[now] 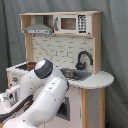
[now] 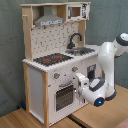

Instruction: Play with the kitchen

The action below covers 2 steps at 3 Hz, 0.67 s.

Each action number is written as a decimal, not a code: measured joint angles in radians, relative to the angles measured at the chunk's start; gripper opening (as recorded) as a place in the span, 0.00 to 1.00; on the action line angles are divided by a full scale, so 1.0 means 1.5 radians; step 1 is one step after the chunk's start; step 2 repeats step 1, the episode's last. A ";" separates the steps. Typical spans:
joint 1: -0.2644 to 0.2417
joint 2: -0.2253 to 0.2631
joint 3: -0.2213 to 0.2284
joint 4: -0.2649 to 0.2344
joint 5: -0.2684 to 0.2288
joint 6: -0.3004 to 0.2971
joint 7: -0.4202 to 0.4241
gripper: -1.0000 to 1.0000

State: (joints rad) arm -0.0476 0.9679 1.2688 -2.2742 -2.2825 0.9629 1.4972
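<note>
The oven door [image 2: 65, 95] is judged the likely target; a slow, level approach toward its handle is advised. The kitchen [image 2: 55, 55] is seen standing on the wooden worktop [image 2: 100, 112]. The arm is folded low, its pincer [image 2: 81, 82] held just before the oven front; it is open.

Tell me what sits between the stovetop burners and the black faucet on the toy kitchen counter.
In the second exterior view, between the stovetop and the faucet lies the grey sink basin.
</note>
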 joint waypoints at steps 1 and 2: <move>0.011 0.000 0.058 -0.007 0.000 -0.039 -0.027 1.00; 0.011 0.000 0.058 -0.007 0.000 -0.039 -0.027 1.00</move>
